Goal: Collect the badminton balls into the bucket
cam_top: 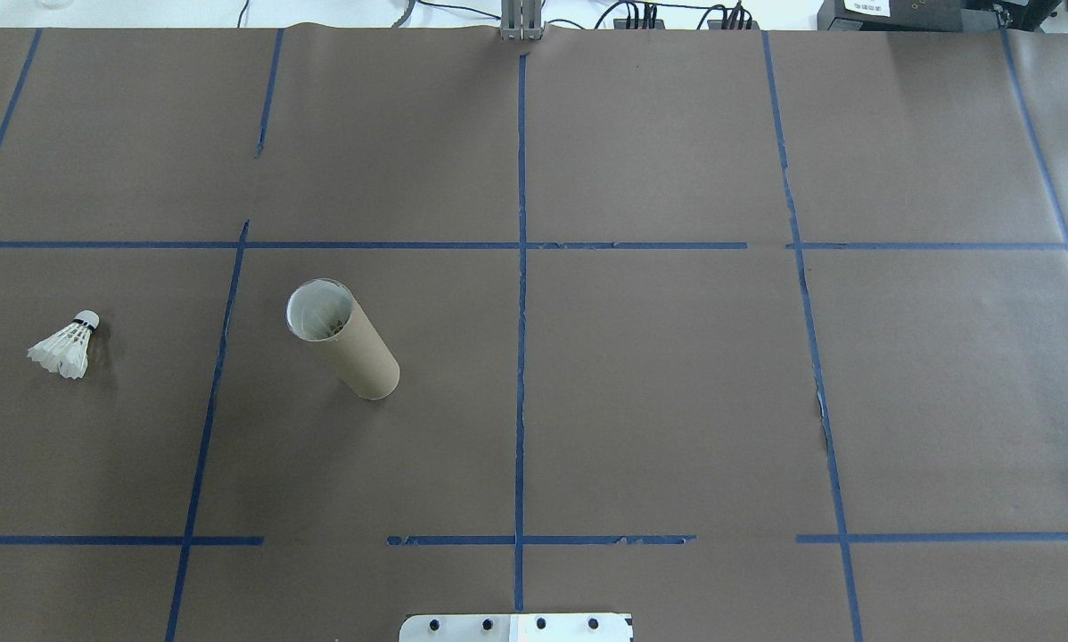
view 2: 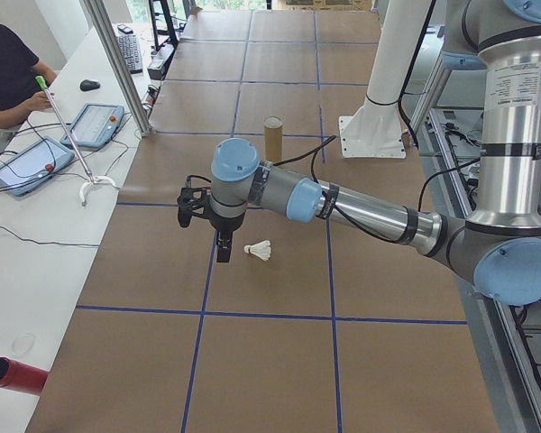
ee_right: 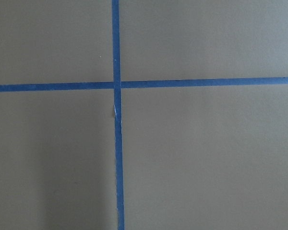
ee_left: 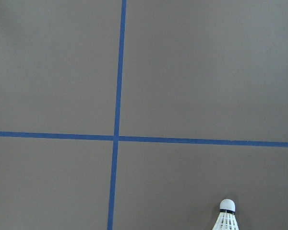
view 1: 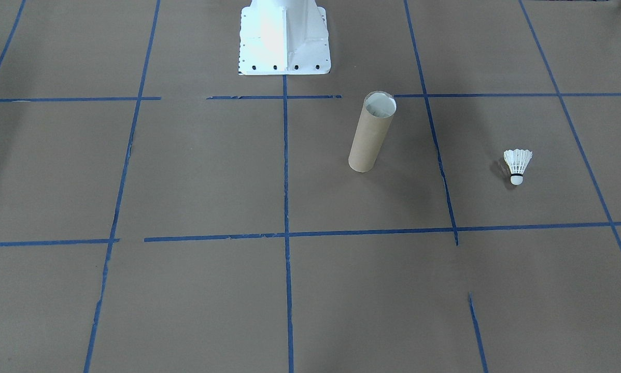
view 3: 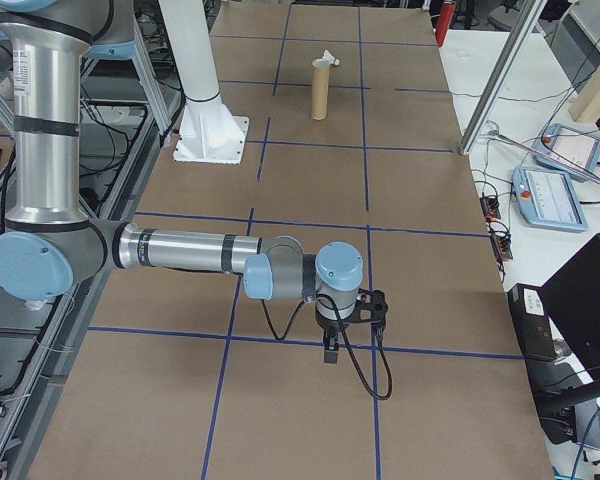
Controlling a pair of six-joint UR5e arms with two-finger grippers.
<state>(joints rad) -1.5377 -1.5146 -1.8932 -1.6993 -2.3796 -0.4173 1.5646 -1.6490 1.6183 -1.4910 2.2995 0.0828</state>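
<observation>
Lying well apart from upright bucket (cam_top: 342, 339), shuttlecock (cam_top: 66, 346); either pincer's state: cannot tell.

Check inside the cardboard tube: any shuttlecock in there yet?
The bucket stands upright, mouth open; the overhead view shows only its pale inner wall, with the bottom too dim to tell. The one visible shuttlecock lies on the table, apart from it.

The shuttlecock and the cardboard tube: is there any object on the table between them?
Nothing visible does. Between the shuttlecock and the upright cardboard tube lies only bare brown paper with one blue tape line.
</observation>
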